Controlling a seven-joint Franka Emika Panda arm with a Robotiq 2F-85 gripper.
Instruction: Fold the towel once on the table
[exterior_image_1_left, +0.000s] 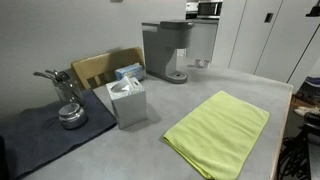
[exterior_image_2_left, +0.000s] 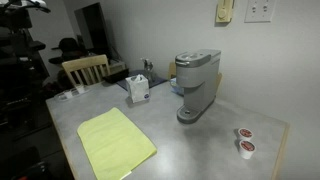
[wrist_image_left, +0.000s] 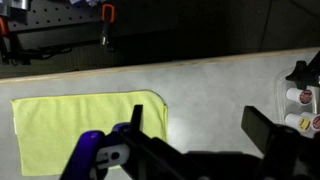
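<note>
The yellow-green towel (exterior_image_1_left: 220, 130) lies flat on the light-grey table (exterior_image_1_left: 250, 85). It shows in both exterior views, near the table's front edge (exterior_image_2_left: 115, 143). In the wrist view the towel (wrist_image_left: 80, 125) lies at the left on the table (wrist_image_left: 210, 85). My gripper (wrist_image_left: 198, 125) shows in the wrist view and at the upper left of the second exterior view. It is open and empty, above bare table just right of the towel's rounded corner. Its left finger overlaps the towel's right edge in the picture. The arm is out of the first exterior view only.
A grey coffee machine (exterior_image_1_left: 165, 50) (exterior_image_2_left: 197, 83) stands at the back. A tissue box (exterior_image_1_left: 128, 100) (exterior_image_2_left: 138, 88) sits beside a dark mat (exterior_image_1_left: 45, 135) with a metal vessel (exterior_image_1_left: 68, 110). A wooden chair (exterior_image_2_left: 85, 68) and two pods (exterior_image_2_left: 243, 140) are nearby.
</note>
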